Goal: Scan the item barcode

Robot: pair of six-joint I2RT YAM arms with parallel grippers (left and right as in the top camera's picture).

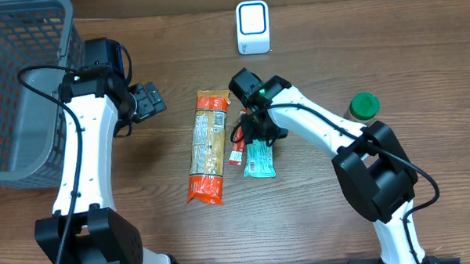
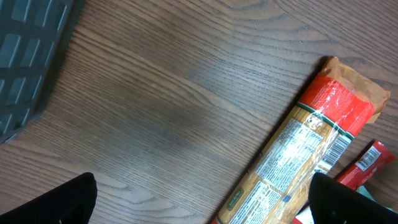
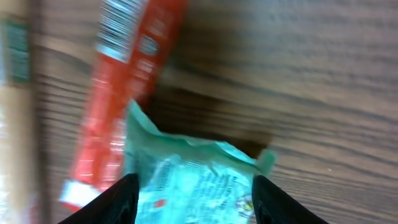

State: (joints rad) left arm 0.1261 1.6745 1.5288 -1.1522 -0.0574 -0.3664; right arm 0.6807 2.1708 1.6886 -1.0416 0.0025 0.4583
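On the tabletop (image 1: 389,48), the teal packet (image 3: 193,180) is straddled by the right fingers (image 3: 126,200), grip cannot be told; left fingers (image 2: 56,204) are held wide.

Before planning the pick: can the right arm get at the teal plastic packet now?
Likely yes: the right gripper straddles the teal plastic packet, nothing covering it; the slim red packet lies beside.

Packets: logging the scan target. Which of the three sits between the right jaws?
The teal packet: the right jaws straddle its end. The thin red stick lies beside it, outside them; the long orange bag farther off.
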